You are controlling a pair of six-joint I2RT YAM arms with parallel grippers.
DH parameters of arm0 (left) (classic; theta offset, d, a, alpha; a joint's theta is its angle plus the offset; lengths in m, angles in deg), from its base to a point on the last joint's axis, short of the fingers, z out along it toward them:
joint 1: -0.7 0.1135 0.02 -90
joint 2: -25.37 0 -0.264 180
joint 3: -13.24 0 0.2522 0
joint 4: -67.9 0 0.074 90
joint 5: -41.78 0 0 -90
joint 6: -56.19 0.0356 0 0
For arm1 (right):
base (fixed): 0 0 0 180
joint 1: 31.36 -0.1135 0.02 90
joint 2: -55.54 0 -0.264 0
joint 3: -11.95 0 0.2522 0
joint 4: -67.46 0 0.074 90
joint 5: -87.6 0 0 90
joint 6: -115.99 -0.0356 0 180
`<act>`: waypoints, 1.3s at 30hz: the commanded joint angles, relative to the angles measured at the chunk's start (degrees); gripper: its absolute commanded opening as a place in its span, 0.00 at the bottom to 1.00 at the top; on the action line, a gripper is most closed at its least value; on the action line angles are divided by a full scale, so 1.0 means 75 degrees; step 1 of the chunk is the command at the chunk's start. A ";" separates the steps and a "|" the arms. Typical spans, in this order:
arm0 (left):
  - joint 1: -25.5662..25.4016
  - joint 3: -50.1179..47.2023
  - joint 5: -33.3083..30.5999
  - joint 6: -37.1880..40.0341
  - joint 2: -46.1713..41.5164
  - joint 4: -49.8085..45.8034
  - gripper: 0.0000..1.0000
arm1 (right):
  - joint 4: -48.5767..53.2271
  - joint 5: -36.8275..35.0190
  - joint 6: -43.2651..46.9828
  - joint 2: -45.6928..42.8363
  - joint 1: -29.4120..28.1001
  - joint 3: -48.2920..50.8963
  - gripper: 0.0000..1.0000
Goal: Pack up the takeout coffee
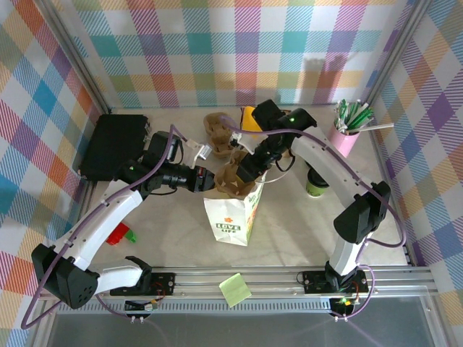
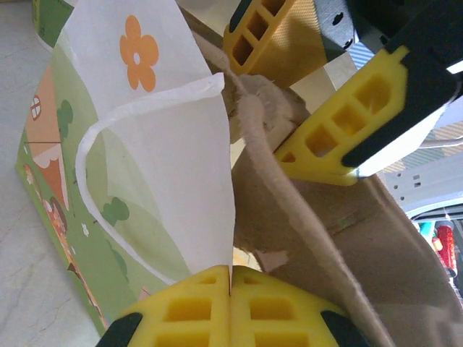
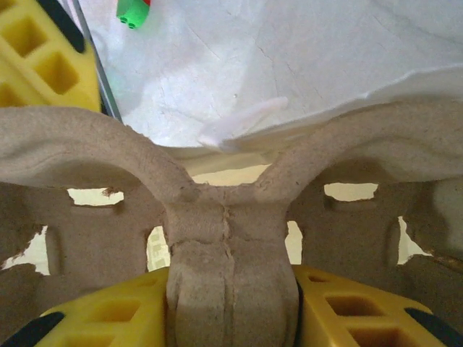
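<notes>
Left gripper (image 1: pixel 205 178) is pinched fully closed on the left rim of the paper bag (image 1: pixel 233 217), holding the mouth open; the left wrist view shows the fingertips (image 2: pixel 210 307) meeting on the white paper.
Right gripper (image 1: pixel 244 170) clamps the centre ridge of a pulp cup carrier (image 1: pixel 233 181), jaws part-way closed round it; the carrier sits tilted at the bag mouth, its lower edge going in.
Takeout coffee (image 1: pixel 316 184) stands on the table (image 1: pixel 289 231) right of the bag, close under the right forearm; it's in neither carrier nor bag.
Pink straw cup (image 1: pixel 346 137) stands further right and far.

Risks, my read:
- a carrier corner snags the bag rim; pushing on would crumple or tear the paper at the left pinch
- the bag is held on one side only; a sideways shove from the carrier could tip or drag it
- the right forearm passes right by the coffee; a swing could knock it over
- the carrier looks empty; the coffee must be loaded afterwards through a narrow opening
</notes>
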 commanded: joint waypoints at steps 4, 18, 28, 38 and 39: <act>-0.0065 0.0333 0.0036 0.0160 -0.0096 -0.0133 0.00 | -0.0628 -0.0988 0.0077 -0.0434 -0.0309 0.0721 0.42; -0.0065 0.0618 -0.0013 0.0880 -0.0180 -0.0618 0.00 | -0.1137 -0.1721 0.0029 -0.1061 -0.0982 0.1076 0.42; -0.0065 0.0332 0.0231 0.0918 -0.0313 -0.0484 0.00 | -0.2507 -0.1648 -0.0943 -0.1133 -0.0982 0.1543 0.43; -0.0054 0.0072 0.0171 0.0582 -0.0223 -0.0299 0.00 | -0.2676 -0.1802 -0.0838 -0.0937 -0.0984 0.2005 0.43; -0.0053 0.0095 0.0096 0.0582 -0.0213 -0.0343 0.00 | -0.2638 -0.1803 -0.0775 -0.0937 -0.0982 0.2020 0.43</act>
